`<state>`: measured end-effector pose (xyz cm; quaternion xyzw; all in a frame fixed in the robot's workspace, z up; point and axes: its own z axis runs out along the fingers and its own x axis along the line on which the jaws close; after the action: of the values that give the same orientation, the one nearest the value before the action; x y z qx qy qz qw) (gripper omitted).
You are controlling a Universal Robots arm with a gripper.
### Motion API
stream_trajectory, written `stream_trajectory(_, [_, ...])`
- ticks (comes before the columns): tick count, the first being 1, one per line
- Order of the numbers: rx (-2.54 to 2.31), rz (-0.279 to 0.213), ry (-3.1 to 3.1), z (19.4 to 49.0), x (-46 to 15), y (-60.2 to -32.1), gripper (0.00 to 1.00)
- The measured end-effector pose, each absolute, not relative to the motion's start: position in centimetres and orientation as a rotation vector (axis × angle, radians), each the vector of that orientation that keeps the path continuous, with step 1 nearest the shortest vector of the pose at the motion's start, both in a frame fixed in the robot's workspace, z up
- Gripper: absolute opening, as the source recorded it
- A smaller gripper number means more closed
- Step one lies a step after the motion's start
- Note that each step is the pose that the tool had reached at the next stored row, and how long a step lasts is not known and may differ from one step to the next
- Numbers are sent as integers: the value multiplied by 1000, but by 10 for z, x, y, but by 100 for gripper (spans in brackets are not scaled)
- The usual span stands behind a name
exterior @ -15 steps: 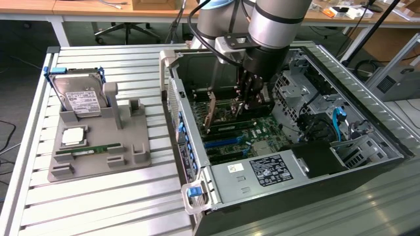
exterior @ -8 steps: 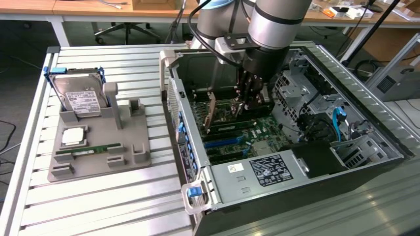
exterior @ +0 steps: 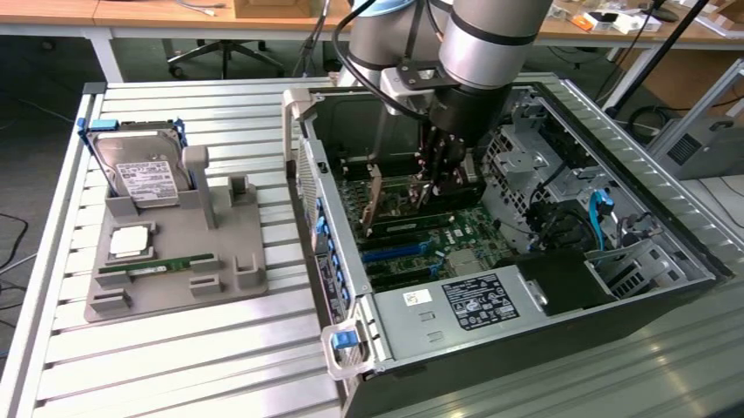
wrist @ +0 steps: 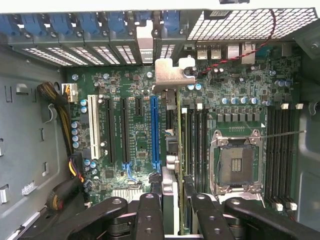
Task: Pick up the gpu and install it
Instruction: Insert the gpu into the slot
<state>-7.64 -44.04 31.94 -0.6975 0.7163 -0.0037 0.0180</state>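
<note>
Fingers [wrist: 172,210] grip the gpu [wrist: 175,150] edge-on — its silver bracket [wrist: 167,75] seemingly near the rear slots — upright over the motherboard [wrist: 130,130] inside the computer case [exterior: 348,261].

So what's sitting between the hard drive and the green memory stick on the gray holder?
A square silver processor chip, lying flat; the exterior view shows it.

Exterior view: elevated, angled down across the table [exterior: 174,348] and open computer case [exterior: 651,218]. Wrist view: close, facing straight onto the motherboard [wrist: 135,90]. Both views share the case interior.
</note>
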Motion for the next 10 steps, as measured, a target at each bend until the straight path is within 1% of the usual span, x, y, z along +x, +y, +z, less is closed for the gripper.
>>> stream_trajectory(10, [-2167, -12, 2225, 316, -76, -440, 27])
